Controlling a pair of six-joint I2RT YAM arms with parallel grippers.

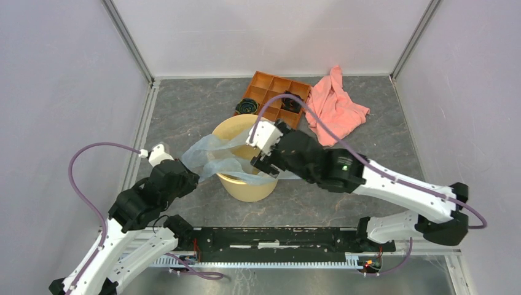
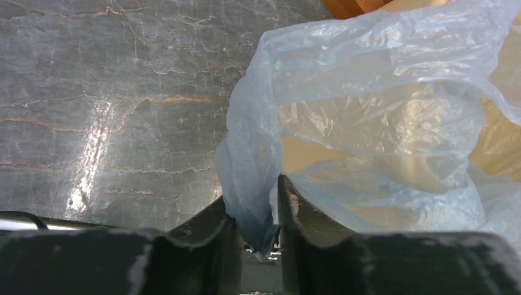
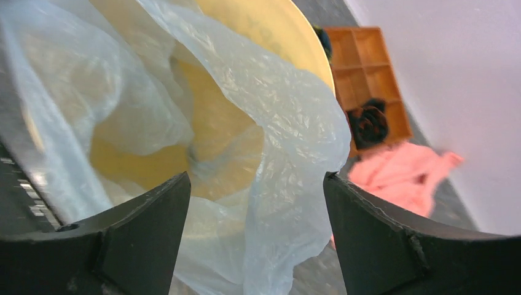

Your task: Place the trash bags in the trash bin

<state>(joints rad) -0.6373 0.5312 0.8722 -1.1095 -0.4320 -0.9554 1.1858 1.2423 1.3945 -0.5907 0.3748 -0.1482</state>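
Observation:
The pale blue-grey trash bag (image 1: pixel 212 152) is spread over the mouth of the round tan-yellow trash bin (image 1: pixel 246 184) at the table's middle, and one end trails off to the left. My left gripper (image 1: pixel 184 167) is shut on that left end of the bag (image 2: pixel 252 184), just left of the bin. My right gripper (image 1: pixel 263 165) is open above the bin's near right rim. In the right wrist view the bag's edge (image 3: pixel 295 184) hangs between its spread fingers (image 3: pixel 150 227), and the bin's inside (image 3: pixel 215 135) shows behind.
An orange compartment tray (image 1: pixel 274 93) holding dark round objects stands behind the bin. A pink cloth (image 1: pixel 335 107) lies to its right. White walls enclose the grey marbled table (image 1: pixel 184 104) on three sides.

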